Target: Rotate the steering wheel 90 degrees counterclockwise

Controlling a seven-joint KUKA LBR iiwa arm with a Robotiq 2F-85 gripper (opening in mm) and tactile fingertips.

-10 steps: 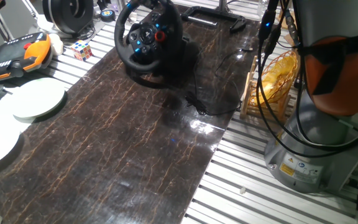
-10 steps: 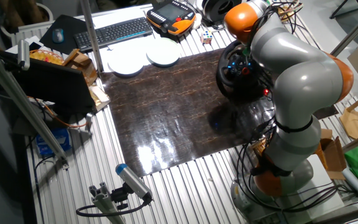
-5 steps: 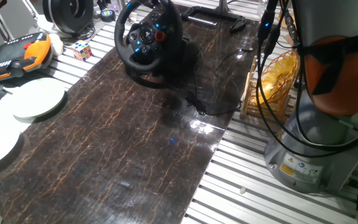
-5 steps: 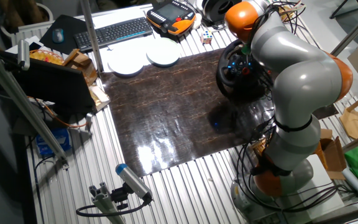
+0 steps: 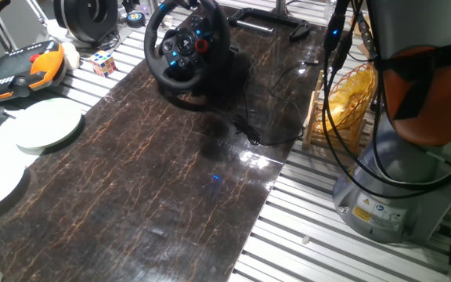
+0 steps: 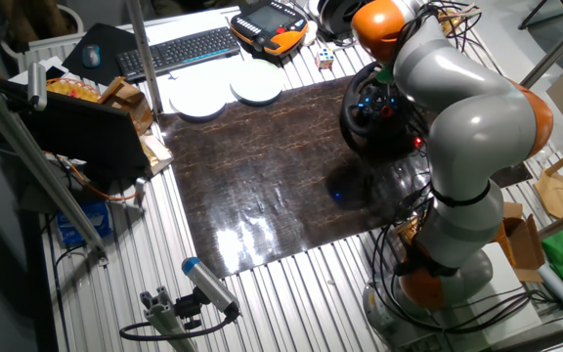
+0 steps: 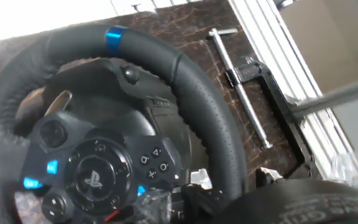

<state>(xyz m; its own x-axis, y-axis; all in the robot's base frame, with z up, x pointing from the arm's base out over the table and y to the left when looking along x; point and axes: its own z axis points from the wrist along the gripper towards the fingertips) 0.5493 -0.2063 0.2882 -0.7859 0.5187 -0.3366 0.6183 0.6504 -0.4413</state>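
The steering wheel (image 5: 188, 43) stood at the far end of the dark mat (image 5: 155, 172), its rim filling the hand view, presumably for a rim grasp, though the gripper's fingers were nowhere visible, their state unknowable.

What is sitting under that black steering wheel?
The steering wheel stands on its black base, which rests on a dark marbled mat. A black cable trails out beside it. The base's underside is hidden.

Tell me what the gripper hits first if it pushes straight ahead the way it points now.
Most likely the steering wheel: the rim and button hub fill the hand view dead ahead. The fingers are not visible, so the exact contact spot is uncertain.
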